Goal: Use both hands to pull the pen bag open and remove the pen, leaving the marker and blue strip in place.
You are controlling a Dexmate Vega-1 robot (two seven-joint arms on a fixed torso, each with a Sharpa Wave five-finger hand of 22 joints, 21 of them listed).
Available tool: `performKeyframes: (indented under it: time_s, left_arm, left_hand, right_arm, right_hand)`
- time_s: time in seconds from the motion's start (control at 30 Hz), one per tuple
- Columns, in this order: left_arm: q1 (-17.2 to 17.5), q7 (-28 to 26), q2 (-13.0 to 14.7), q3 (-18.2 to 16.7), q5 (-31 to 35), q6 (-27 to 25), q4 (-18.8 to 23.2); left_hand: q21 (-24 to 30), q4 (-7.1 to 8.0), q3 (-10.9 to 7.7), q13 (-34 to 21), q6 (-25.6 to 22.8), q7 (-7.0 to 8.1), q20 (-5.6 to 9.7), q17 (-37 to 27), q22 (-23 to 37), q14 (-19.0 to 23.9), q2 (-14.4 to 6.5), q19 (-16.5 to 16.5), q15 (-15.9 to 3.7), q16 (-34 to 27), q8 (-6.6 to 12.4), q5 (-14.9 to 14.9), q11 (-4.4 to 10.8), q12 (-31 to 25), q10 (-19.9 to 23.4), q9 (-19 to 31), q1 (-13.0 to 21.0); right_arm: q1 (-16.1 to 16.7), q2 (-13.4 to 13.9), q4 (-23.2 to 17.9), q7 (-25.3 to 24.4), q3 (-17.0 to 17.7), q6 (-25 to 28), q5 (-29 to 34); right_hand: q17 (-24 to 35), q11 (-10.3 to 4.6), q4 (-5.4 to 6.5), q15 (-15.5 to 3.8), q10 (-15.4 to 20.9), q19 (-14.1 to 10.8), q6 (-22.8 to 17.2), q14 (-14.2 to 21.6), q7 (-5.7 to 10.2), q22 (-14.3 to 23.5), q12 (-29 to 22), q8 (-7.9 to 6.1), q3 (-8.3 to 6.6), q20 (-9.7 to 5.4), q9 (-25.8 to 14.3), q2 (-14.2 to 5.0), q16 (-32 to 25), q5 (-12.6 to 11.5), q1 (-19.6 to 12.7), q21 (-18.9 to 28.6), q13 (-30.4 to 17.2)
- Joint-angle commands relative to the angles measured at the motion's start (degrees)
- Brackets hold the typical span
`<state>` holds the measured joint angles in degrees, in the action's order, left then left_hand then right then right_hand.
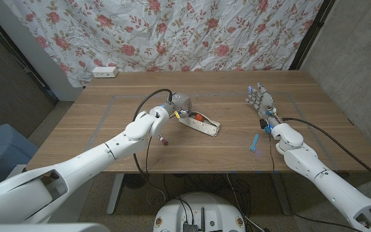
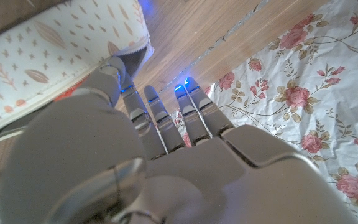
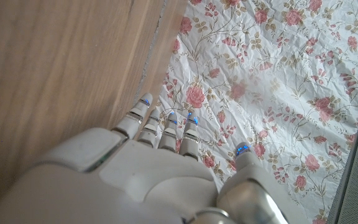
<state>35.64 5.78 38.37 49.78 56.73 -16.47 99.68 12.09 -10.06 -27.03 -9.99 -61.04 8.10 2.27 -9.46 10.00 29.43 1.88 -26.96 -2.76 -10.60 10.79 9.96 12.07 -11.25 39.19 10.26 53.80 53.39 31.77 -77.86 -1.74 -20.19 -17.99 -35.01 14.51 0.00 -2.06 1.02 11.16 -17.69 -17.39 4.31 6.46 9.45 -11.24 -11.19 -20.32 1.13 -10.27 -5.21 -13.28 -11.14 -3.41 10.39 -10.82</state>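
L hand (image 1: 174,107) sat at the far-left end of the cream patterned fabric pen bag (image 1: 201,123), mid-table; in the left wrist view its thumb (image 2: 118,73) touched the bag's zip edge (image 2: 55,56) w/ the other fingers straight and side by side past it, so whether it actually pinched the bag couldn't be told. Small dark-red capped marker (image 1: 163,138) lay on the wood just beside the L forearm, near side of the bag. An orange-red item (image 1: 199,117) showed in the bag's open mouth. Thin blue strip (image 1: 254,142) lay apart to the right, toward the front edge. R hand (image 1: 261,102) stood further right, fingers spread, holding nothing, w/ bare wooden table (image 1: 108,122) around it. Floral cloth backdrop (image 1: 172,32) hung behind the far edge; white power strip (image 1: 105,72) at its foot.
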Motion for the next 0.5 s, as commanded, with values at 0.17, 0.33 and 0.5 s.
performKeyframes:
  time_s: [0.17, 0.33, 0.5]
  left_arm:
    - [0.07, 1.54, 0.27, -0.24, -1.44, -0.78, 0.5]
    - [-0.03, 1.91, 0.57, -0.3, -2.03, -0.34, 0.65]
    - [0.15, 0.96, 0.77, -0.59, -2.73, 0.27, 0.59]
  left_hand:
    - [0.07, -0.4, 1.72, -0.14, 2.2, 0.24, 0.22, -0.11, 0.16, 0.89, 2.59, -0.46, -9.18, 0.04, -0.54, 0.18, 0.03, 0.44, -0.04, 0.18, 1.49]
    - [-0.02, -0.33, 2.24, -0.14, 2.82, 0.57, 0.25, -0.12, 0.16, 0.81, 3.31, -0.45, -9.24, 0.17, -0.6, 0.19, 0.05, 0.65, -0.52, 0.15, 1.68]
    - [-0.17, 0.75, 2.57, -0.23, 2.94, 0.21, -0.21, -0.32, 0.24, 0.74, 1.9, -0.16, -9.16, 0.1, -0.26, 0.25, 0.1, 0.68, -0.76, 0.24, 1.21]
  right_arm:
    - [-0.04, -0.01, 0.09, 0.22, -0.12, 0.29, -0.23]
    - [-0.12, -0.06, 0.25, 0.29, -0.15, 0.22, -0.21]
    - [-0.2, -0.16, 0.37, 0.35, -0.21, 0.2, -0.23]
  right_hand:
    - [0.15, 0.34, -0.36, 0.3, 0.26, -0.21, -0.38, 0.28, 0.08, 0.18, 0.0, 0.21, -0.28, 0.41, -0.09, -0.88, -0.16, 0.0, 0.0, 0.4, -0.06]
    - [0.17, 0.26, -0.38, 0.32, 0.25, -0.21, -0.45, 0.27, 0.14, 0.18, 0.0, 0.2, -0.26, 0.44, -0.09, -0.89, -0.17, 0.0, 0.02, 0.4, -0.06]
    - [0.18, 0.16, -0.41, 0.29, 0.24, -0.22, -0.5, 0.24, 0.12, 0.18, 0.0, 0.2, -0.26, 0.45, -0.09, -0.9, -0.16, 0.0, 0.03, 0.4, -0.06]
